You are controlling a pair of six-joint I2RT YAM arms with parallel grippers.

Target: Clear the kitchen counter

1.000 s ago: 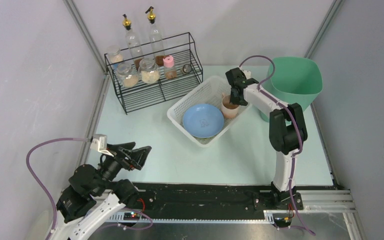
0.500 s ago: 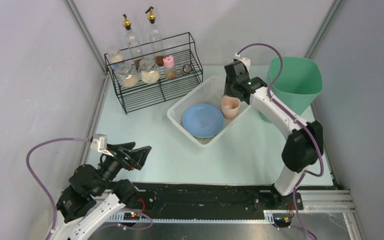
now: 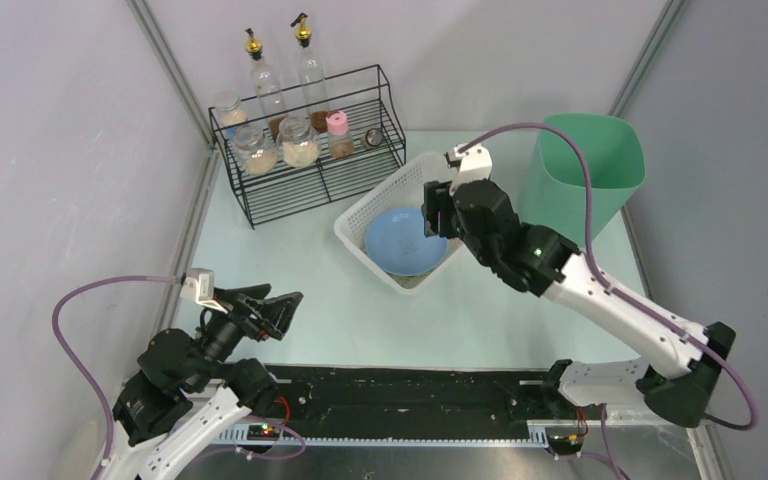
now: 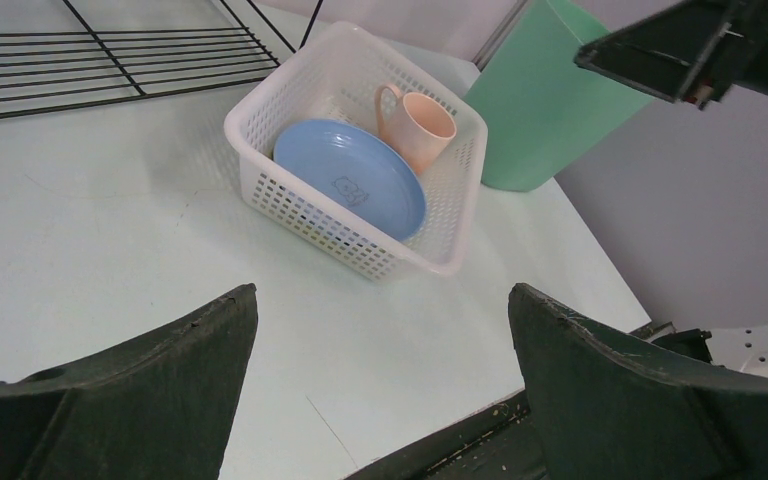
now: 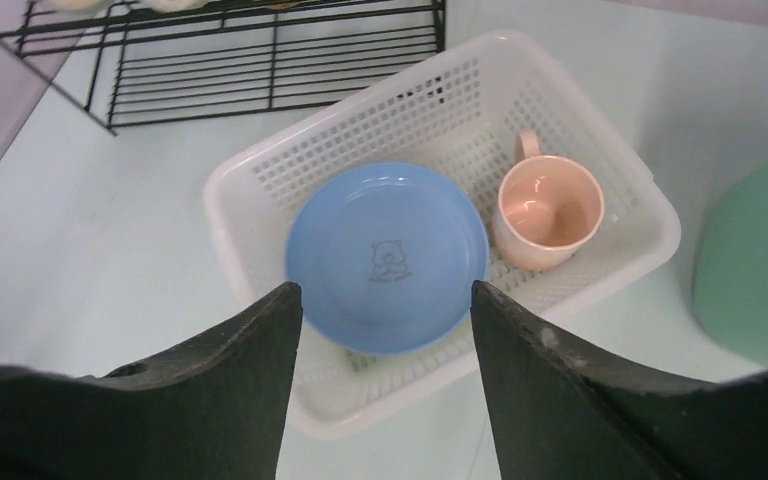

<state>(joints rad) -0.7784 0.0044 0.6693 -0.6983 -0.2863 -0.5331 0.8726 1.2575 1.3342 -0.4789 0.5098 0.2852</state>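
Observation:
The kitchen counter (image 3: 290,270) is a pale mint-green tabletop. On it stands a white perforated basket (image 3: 372,198) that holds a blue plate (image 3: 400,245) and a peach mug (image 5: 545,215). The mug stands upright beside the plate; in the top view my right arm hides it. My right gripper (image 5: 382,290) hovers above the basket, open with nothing between its fingers. At the front left my left gripper (image 3: 282,300) hangs over bare counter, open wide and empty.
A black wire rack (image 3: 310,150) with jars and two oil bottles stands at the back left. At the back right, just beyond the basket, is a green bin (image 3: 590,165). A black rail (image 3: 410,385) edges the counter's front.
My right gripper has drawn back from the mug toward the near side and risen, its jaws spreading wider. The mug stays in the basket. The left arm has not moved.

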